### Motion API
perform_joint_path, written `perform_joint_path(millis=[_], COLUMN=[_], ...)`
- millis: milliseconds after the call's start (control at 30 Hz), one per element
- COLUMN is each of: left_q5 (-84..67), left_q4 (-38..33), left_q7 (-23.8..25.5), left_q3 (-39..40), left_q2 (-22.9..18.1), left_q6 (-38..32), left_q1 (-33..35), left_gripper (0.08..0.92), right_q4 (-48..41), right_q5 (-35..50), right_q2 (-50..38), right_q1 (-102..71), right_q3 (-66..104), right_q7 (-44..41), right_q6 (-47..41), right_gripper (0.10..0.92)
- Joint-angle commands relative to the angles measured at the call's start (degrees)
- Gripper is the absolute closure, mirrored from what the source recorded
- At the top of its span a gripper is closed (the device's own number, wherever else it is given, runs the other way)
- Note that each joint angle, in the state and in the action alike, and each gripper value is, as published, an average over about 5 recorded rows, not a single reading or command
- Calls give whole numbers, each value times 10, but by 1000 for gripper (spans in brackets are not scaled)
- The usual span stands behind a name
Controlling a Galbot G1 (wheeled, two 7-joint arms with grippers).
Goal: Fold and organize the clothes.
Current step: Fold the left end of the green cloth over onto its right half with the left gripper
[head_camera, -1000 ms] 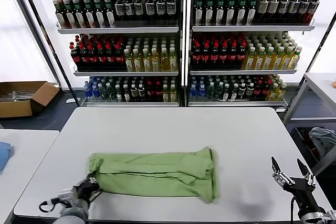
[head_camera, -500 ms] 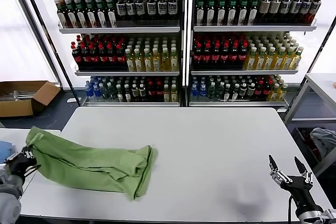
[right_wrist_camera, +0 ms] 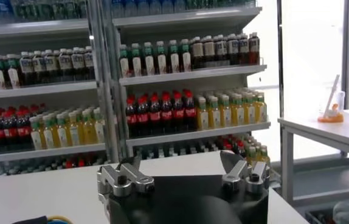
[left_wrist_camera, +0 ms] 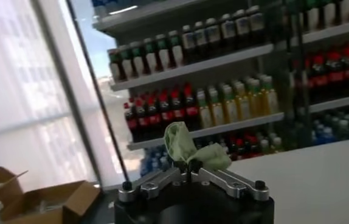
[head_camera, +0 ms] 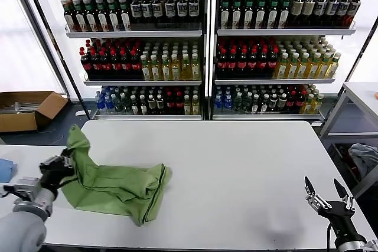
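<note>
**Carrying a folded shirt by one pinched end**

Holding the folded green shirt (head_camera: 115, 184) by a single end, the left gripper (head_camera: 59, 167) has its jaws clamped on a bunch of fabric at the table's (head_camera: 236, 169) left edge. That end stands up in a peak above the gripper, while the rest of the garment trails rightward and lies on the tabletop in a long folded band. The left wrist view confirms the grip: a tuft of green cloth (left_wrist_camera: 190, 149) pokes up between the closed fingers.

Risks, as judged from this arrangement: only one end is held, so any further pull may drag the lying part across the table and open its folds; the soft fabric could also slip out of the narrow pinch. The shirt sits close to the table's left edge, so a release here might let it slide off.

Pose: the left arm is drawn in at the lower left, its gripper raised well above the table edge. The right gripper (head_camera: 328, 200) waits near the table's front right corner, fingers spread wide and holding nothing, well apart from the shirt.
</note>
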Motion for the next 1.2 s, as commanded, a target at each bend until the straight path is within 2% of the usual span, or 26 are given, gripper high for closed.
perform_joint_path(millis=[33, 233, 467, 700, 867, 1100, 1200], left_q5=[63, 73, 141, 139, 102, -6, -77], left_q4=[-55, -33, -12, -24, -37, -104, -131], left_q7=[-3, -7, 10, -28, -74, -97, -102], left_q3=[191, 247, 314, 327, 317, 298, 252], left_q2=[-31, -58, -106, -128, -136, -135, -128], left_q6=[4, 7, 3, 18, 11, 9, 12], left_q1=[-9, -9, 27, 24, 8, 10, 7], left_gripper=[909, 909, 909, 898, 784, 584, 498], right_q4=[0, 3, 8, 34, 57, 70, 70], right_q5=[-4, -10, -13, -15, -15, -16, -16], right_q2=[3, 9, 14, 16, 21, 24, 28], right_q1=[-4, -6, -9, -25, -29, -27, -27], right_q3=[0, -4, -2, 1, -5, -13, -15], right_q7=[-1, 0, 0, 0, 0, 1, 1], right_q6=[1, 1, 2, 3, 0, -5, -6], right_gripper=[203, 203, 203, 203, 203, 203, 203])
